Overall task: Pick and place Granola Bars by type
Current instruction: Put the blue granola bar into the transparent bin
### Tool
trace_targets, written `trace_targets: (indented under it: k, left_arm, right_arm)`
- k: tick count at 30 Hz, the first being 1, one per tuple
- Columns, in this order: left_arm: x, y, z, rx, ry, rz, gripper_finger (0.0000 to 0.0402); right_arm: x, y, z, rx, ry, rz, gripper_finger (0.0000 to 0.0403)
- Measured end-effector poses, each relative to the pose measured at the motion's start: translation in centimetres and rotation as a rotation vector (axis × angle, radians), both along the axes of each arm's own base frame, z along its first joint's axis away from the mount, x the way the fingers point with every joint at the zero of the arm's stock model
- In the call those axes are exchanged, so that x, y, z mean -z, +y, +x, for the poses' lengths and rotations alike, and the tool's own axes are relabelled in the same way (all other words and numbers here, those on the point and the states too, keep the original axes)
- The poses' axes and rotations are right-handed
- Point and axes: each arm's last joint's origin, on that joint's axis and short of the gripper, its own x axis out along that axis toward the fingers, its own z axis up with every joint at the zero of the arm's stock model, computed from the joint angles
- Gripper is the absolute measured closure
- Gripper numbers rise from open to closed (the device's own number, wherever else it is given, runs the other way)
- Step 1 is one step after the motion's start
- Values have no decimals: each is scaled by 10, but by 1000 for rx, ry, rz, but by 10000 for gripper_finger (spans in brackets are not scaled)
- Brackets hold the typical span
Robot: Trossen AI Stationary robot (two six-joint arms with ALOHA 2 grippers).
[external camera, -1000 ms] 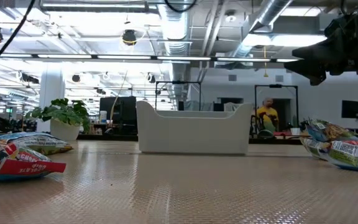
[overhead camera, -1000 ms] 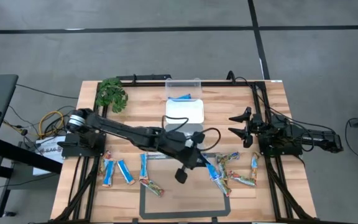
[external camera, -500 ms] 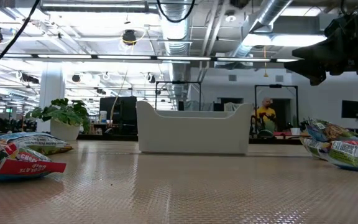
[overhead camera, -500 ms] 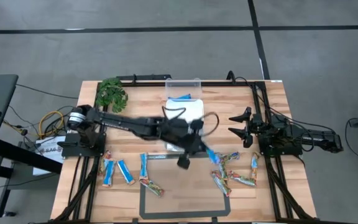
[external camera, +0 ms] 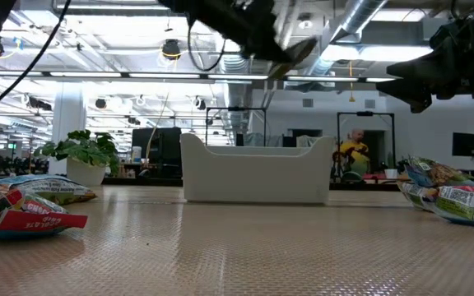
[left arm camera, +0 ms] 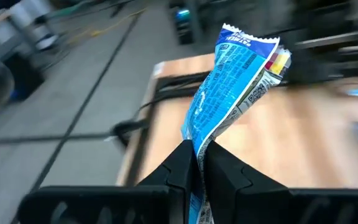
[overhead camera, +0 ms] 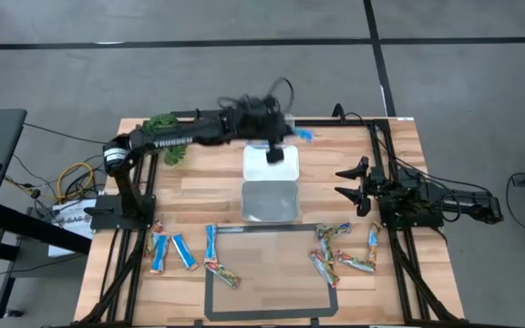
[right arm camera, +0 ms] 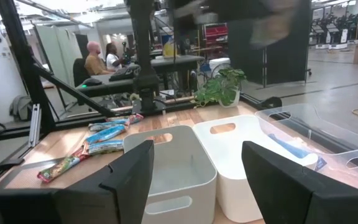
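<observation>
My left gripper is high above the table's far edge, beside the clear tub, shut on a blue granola bar; the bar shows as a blue tip in the high view. In the low view the gripper is blurred near the top. My right gripper waits open at the table's right side. Another blue bar lies in the clear tub. Blue and multicoloured bars lie flat near the table's near edge, a left group and a right group. My left gripper pinches the blue bar by one end of its wrapper between its two fingers. The rest of the bar sticks out beyond the fingertips, twisted along its length and lifted clear of the table.
A white bin and a greyish bin stand in a row in front of the clear tub. A potted plant stands at the far left corner. A taped rectangle marks the near middle. A metal frame runs along the table's edges.
My left gripper, holding the blue bar, has swung from high over the near middle of the table, beside the right group of bars, toward the far edge, passing over both bins. It stayed shut on the bar. My right arm kept still.
</observation>
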Motion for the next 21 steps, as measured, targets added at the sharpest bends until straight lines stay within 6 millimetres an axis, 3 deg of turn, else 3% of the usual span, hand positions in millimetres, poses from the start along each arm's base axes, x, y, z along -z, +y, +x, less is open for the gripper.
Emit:
trace_targets:
  k: [4, 8, 15, 21]
  left_arm:
    - [0, 38, -15, -141, -17, -47, 374]
    - [0, 58, -26, -219, -33, -84, 374]
    - [6, 71, -34, -259, 17, -108, 374]
    - [23, 74, -43, -278, 138, -156, 374]
  right_arm:
    - [0, 0, 0, 0, 0, 0, 163]
    - [0, 0, 0, 0, 0, 0, 163]
    - [0, 0, 0, 0, 0, 0, 163]
    - [0, 0, 0, 0, 0, 0, 163]
